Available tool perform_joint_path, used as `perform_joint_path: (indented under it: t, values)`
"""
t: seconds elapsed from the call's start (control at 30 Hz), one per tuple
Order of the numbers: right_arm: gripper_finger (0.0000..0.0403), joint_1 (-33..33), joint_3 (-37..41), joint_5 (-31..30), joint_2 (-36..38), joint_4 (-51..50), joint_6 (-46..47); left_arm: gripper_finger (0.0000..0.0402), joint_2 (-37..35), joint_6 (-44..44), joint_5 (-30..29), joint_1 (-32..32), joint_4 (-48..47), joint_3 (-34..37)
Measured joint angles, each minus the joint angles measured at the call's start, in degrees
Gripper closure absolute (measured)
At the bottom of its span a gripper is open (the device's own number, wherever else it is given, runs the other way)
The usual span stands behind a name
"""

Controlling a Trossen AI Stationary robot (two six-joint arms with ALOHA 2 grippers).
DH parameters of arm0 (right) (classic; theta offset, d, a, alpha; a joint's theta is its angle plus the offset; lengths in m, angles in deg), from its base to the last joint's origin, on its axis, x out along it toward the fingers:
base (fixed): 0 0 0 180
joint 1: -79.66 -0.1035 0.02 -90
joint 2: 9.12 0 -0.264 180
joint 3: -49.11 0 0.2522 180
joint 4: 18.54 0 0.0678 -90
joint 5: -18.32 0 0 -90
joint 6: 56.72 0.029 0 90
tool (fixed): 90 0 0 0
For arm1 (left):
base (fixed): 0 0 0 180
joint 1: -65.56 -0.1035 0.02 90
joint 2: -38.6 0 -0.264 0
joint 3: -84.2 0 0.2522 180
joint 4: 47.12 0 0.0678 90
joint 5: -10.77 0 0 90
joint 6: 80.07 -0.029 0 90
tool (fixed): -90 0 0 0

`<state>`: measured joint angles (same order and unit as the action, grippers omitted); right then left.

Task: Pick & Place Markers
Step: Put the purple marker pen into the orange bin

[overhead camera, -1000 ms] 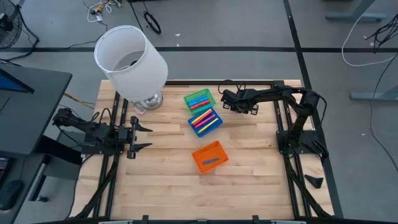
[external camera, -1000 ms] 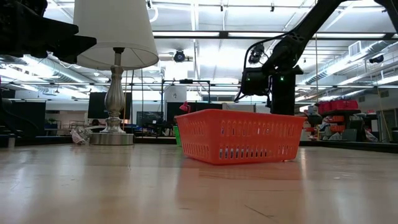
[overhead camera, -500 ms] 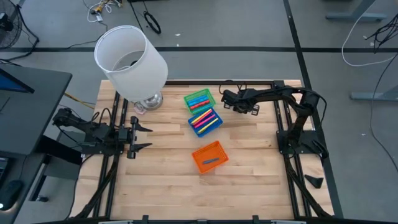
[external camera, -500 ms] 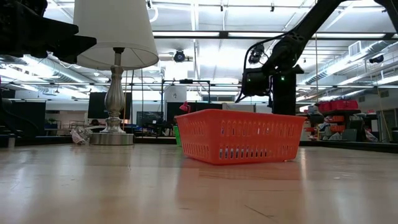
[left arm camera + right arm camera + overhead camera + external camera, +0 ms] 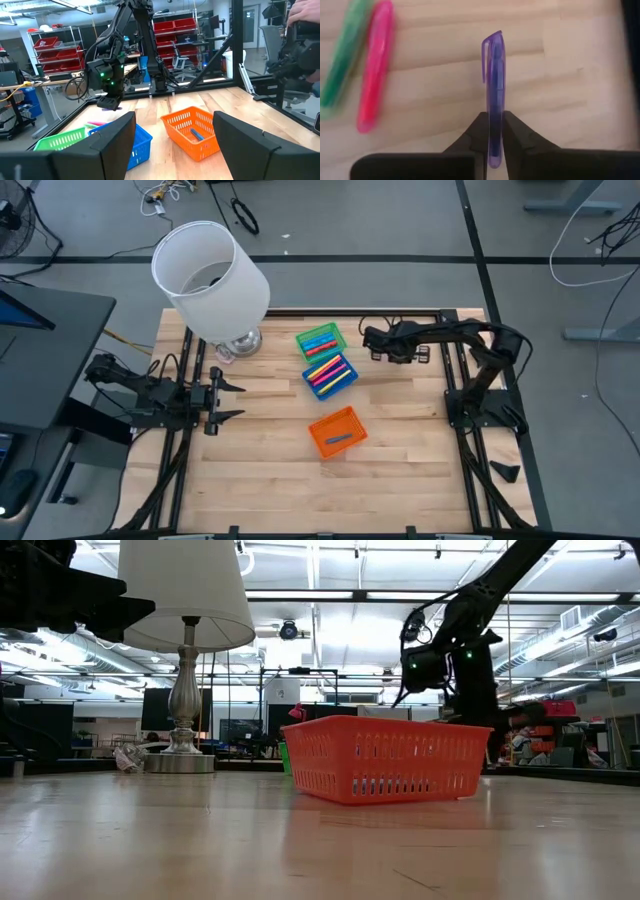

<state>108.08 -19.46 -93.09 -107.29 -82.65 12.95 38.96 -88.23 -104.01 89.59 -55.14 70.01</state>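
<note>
My right gripper [image 5: 372, 340] hangs over the far part of the table, right of the green tray [image 5: 320, 340], shut on a purple marker [image 5: 494, 85]. Below it a green marker [image 5: 342, 55] and a pink marker [image 5: 372, 65] lie flat on the wood. Several coloured markers lie in the blue tray [image 5: 330, 373] and the green tray. One blue marker [image 5: 338, 438] lies in the orange tray [image 5: 337, 431]. My left gripper [image 5: 225, 400] waits open at the table's left side. My right gripper pinches the purple marker between its two fingers [image 5: 479, 131], by the lower part of its barrel [image 5: 494, 125]. The marker lies along the fingers, and its capped end with the clip [image 5: 491, 42] sticks out past the fingertips. The fingers slant steeply down at the table.
A table lamp [image 5: 210, 275] with a big white shade stands at the far left, its base next to the green tray. The three trays lie in a line down the table's middle. Bare wood lies near the front edge and at the right.
My right gripper has gone a little toward the table's right edge and slightly up, and has tipped. The left arm and the trays have kept still.
</note>
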Motion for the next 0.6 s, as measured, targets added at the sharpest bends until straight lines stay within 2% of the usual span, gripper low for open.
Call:
perform_joint_path:
  t: [0.23,0.6]
  values:
    - [0.037,0.0,-0.2,-2.1,3.3,-0.2,-14.3,0.0129,0.0,0.0,0.0,0.0,0.0,0.0]
    - [0.037,0.1,-0.2,-2.1,10.1,0.3,-34.9,0.0129,0.0,0.0,0.0,0.0,0.0,0.0]
